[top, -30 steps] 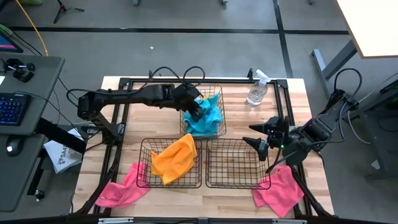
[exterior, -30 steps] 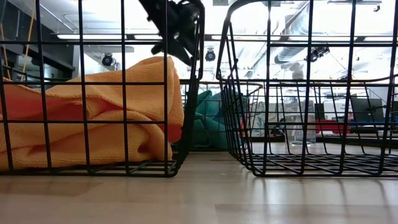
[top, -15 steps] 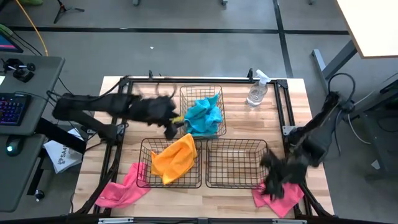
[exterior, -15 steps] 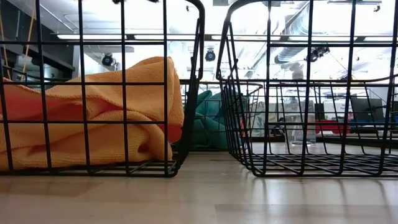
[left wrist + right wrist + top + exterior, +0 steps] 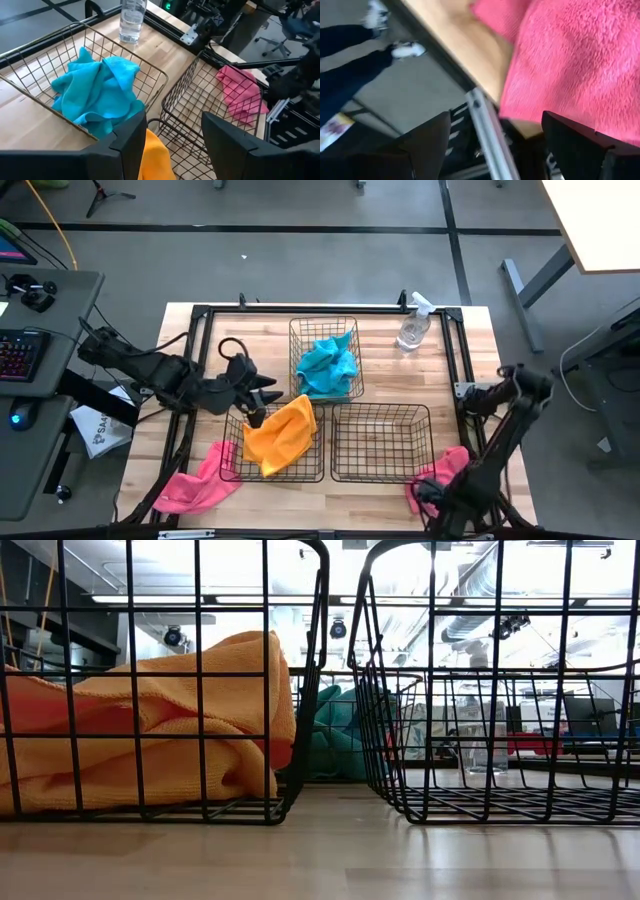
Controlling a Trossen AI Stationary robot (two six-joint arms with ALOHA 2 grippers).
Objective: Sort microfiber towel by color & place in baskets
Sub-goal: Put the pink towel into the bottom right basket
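Observation:
Three wire baskets stand on the table. The far basket holds a blue towel. The near-left basket holds an orange towel, and the near-right basket holds nothing. One pink towel lies flat at the near-left corner, and another pink towel lies at the near right. My left gripper hovers open by the near-left basket's far-left corner. My right gripper is open, low over the right pink towel. My right gripper comes from above at the near edge of the right pink towel, which lies on the table. One finger shows in front of the cloth. I cannot tell whether it touches.
A clear spray bottle stands at the far right of the table. The dark frame rail runs along the near table edge under my right gripper. A person's legs and shoes show on the floor beyond that edge.
My left gripper has drawn out of the far basket, leaving the blue towel there, and moved left and nearer, to the orange basket's far-left corner. My right gripper has swung from beside the near-right basket toward the near edge and down onto the right pink towel.

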